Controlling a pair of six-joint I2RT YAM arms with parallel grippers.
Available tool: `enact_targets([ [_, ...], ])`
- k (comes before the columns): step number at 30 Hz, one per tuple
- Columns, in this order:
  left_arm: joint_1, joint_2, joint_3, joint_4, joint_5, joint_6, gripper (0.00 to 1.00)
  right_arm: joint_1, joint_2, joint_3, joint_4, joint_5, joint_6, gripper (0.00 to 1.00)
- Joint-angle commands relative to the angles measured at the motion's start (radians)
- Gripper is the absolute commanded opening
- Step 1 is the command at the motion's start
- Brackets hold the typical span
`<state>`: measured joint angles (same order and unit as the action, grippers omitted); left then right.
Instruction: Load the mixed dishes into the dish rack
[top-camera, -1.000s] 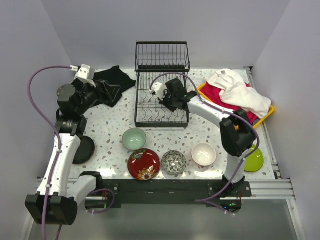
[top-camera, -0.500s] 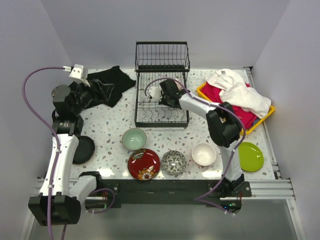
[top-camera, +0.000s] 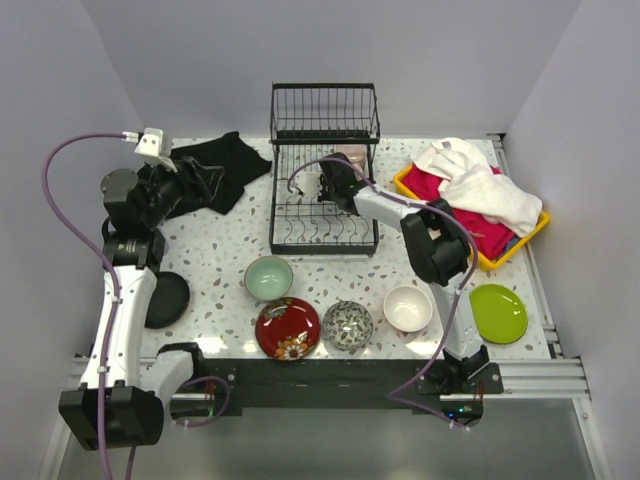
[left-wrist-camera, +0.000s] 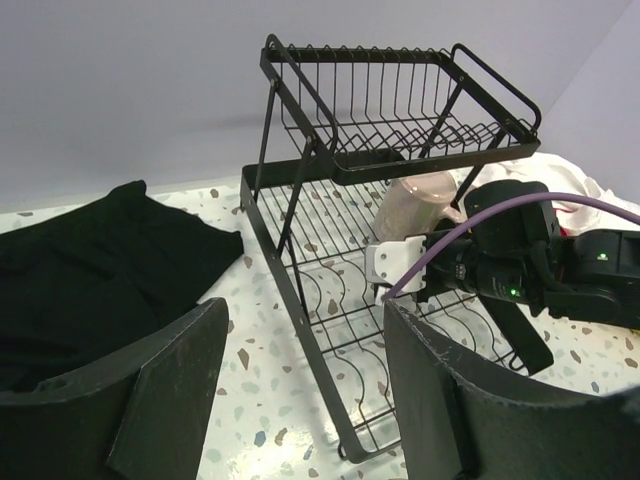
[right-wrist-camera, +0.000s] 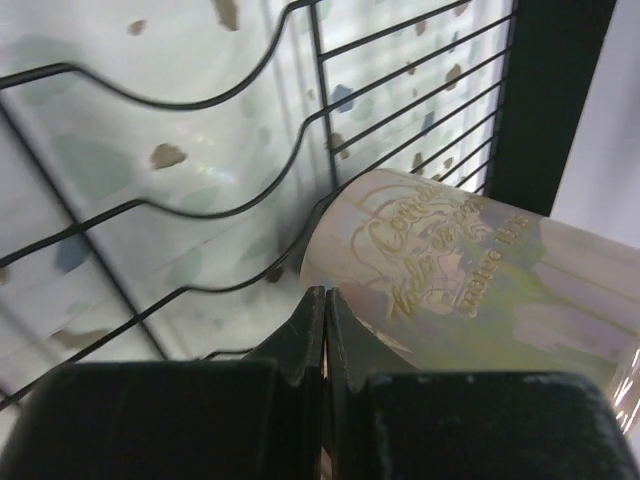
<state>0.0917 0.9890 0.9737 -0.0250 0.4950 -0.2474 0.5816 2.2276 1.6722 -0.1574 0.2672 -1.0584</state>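
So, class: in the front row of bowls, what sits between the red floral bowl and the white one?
The black-white patterned bowl, as the top view shows.

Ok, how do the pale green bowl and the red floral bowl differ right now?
The pale green bowl is plain inside; the red floral bowl carries a flower print. The green one looks smaller across and sits nearer the black wire dish rack. Both sit upright on the table, unracked.

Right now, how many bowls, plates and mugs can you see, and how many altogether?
Bowls: 4 (pale green bowl, red floral bowl, patterned bowl, white bowl)
Plates: 2 (lime green plate, black plate)
Mugs: 1 (pinkish mug in the dish rack)
Total: 7
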Motion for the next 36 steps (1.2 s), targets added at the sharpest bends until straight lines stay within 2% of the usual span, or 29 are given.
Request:
enact_targets([
  [1,0.013,-0.012,0.036,-0.004,0.016,0.003,0.68,-0.019,0.059,0.104,0.094,0.038,-0.092,0.00],
  [5,0.016,-0.021,0.028,-0.004,0.017,0.003,0.68,-0.028,0.122,0.190,0.108,0.047,-0.127,0.00],
  [10,0.016,-0.027,0.020,-0.019,-0.004,0.011,0.69,-0.034,0.147,0.213,0.147,0.049,-0.144,0.00],
  [15,0.016,-0.027,0.062,-0.094,-0.024,0.133,0.69,0.009,-0.009,0.101,0.125,-0.003,-0.025,0.01],
  [16,0.016,-0.021,0.092,-0.148,-0.039,0.161,0.70,0.018,-0.047,0.078,0.102,-0.023,-0.006,0.10],
  [17,0.017,-0.016,0.108,-0.177,-0.067,0.190,0.70,0.027,-0.083,0.033,0.078,-0.063,0.047,0.34],
  [19,0.016,-0.004,0.141,-0.254,-0.084,0.294,0.70,0.055,-0.189,-0.012,-0.013,-0.135,0.112,0.48],
  [20,0.017,-0.001,0.146,-0.275,-0.113,0.325,0.70,0.063,-0.219,-0.043,-0.095,-0.223,0.198,0.56],
  [22,0.016,0.023,0.189,-0.372,-0.142,0.405,0.71,0.073,-0.295,-0.060,-0.186,-0.316,0.308,0.59],
  [23,0.016,0.036,0.209,-0.412,-0.174,0.433,0.71,0.073,-0.313,-0.066,-0.268,-0.413,0.428,0.61],
  [26,0.017,0.085,0.273,-0.539,-0.237,0.537,0.70,0.072,-0.361,-0.101,-0.358,-0.511,0.654,0.62],
  [31,0.017,0.204,0.379,-0.734,-0.321,0.683,0.70,0.072,-0.457,-0.251,-0.309,-0.647,0.842,0.64],
  [36,0.023,0.474,0.566,-1.031,-0.384,0.746,0.63,0.072,-0.510,-0.281,-0.294,-0.714,0.983,0.67],
])
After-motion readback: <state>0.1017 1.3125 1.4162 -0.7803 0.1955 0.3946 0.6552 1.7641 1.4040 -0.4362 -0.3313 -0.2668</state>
